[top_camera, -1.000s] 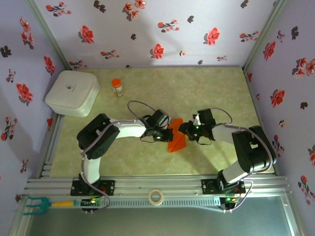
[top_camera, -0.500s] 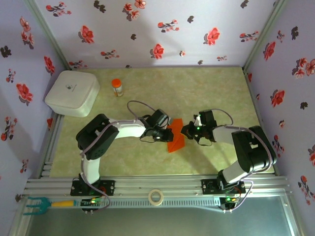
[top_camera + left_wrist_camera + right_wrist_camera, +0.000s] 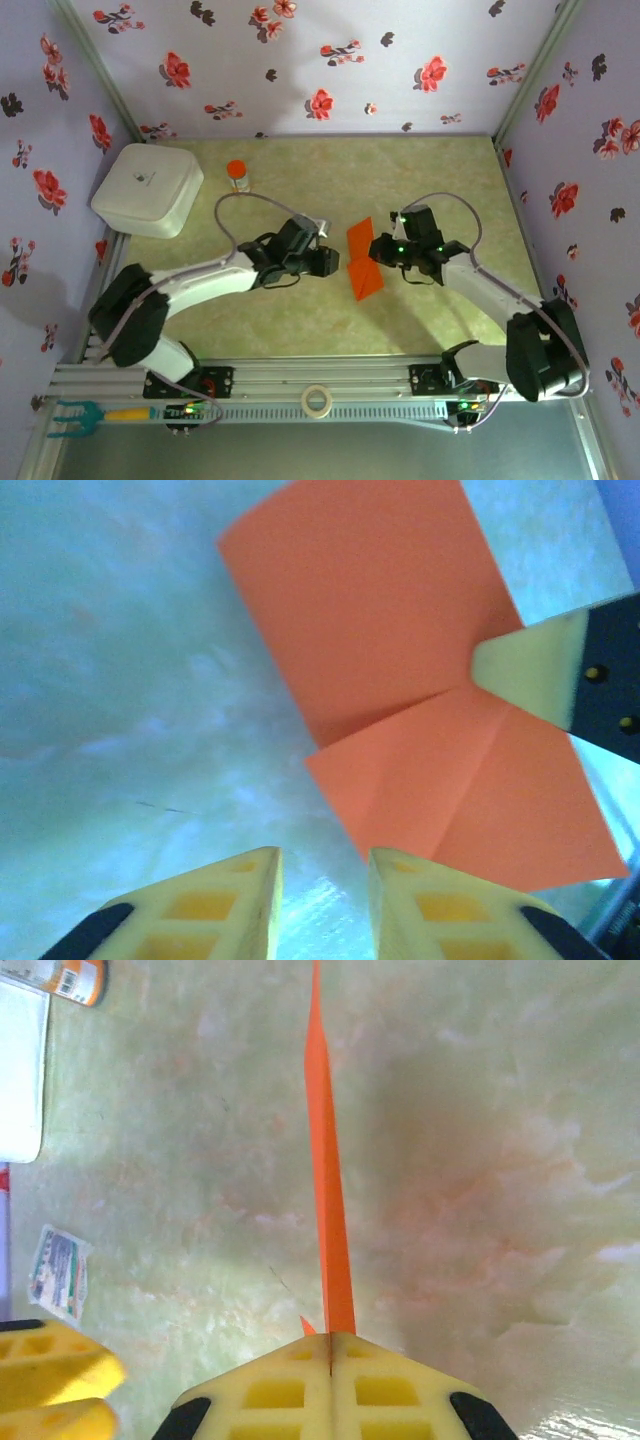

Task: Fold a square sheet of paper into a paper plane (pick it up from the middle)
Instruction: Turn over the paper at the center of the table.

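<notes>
The square sheet of paper (image 3: pixel 365 272) is bright orange and creased, and it is held off the table in the middle. My right gripper (image 3: pixel 381 253) is shut on its right edge. In the right wrist view the paper (image 3: pixel 328 1210) runs edge-on, straight out from the shut right gripper (image 3: pixel 331 1345). My left gripper (image 3: pixel 331 262) stands just left of the sheet, apart from it. In the left wrist view the paper (image 3: pixel 400 680) shows two folded flaps, with a right fingertip (image 3: pixel 525 665) on its edge. The left gripper (image 3: pixel 322 890) is open, with only table between its fingers.
A white square box (image 3: pixel 147 188) sits at the back left, with a small orange-capped bottle (image 3: pixel 237 174) beside it. A tape roll (image 3: pixel 317 400) and a teal fork tool (image 3: pixel 85 412) lie on the front rail. Flowered walls close in three sides.
The left gripper let go of the paper and drew back to the left. The right gripper shut on the paper's right edge and carried it slightly toward the back.
</notes>
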Controlling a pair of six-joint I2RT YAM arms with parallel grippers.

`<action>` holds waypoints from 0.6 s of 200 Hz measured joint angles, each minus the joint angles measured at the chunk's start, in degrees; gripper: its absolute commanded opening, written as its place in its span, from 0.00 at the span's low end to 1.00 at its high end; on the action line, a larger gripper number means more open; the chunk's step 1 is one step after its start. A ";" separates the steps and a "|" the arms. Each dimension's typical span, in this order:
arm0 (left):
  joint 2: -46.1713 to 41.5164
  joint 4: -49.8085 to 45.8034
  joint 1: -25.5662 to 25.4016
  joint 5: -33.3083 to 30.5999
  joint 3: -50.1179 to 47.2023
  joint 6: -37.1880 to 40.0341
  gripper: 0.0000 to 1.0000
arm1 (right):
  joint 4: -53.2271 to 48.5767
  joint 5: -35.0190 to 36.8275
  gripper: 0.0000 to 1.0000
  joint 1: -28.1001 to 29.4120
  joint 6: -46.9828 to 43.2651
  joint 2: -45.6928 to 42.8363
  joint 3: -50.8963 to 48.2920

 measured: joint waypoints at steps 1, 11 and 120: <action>-0.26 -0.02 0.00 -0.22 -0.13 0.09 0.32 | -0.37 0.48 0.01 0.22 -0.35 -0.17 0.31; -3.82 -0.04 0.00 -3.23 -2.01 0.79 0.37 | -2.95 3.74 0.01 1.55 -2.16 -0.98 2.34; -28.35 -3.50 3.02 -22.18 -12.59 7.10 1.00 | -23.52 31.85 0.00 6.54 -13.46 -2.80 15.13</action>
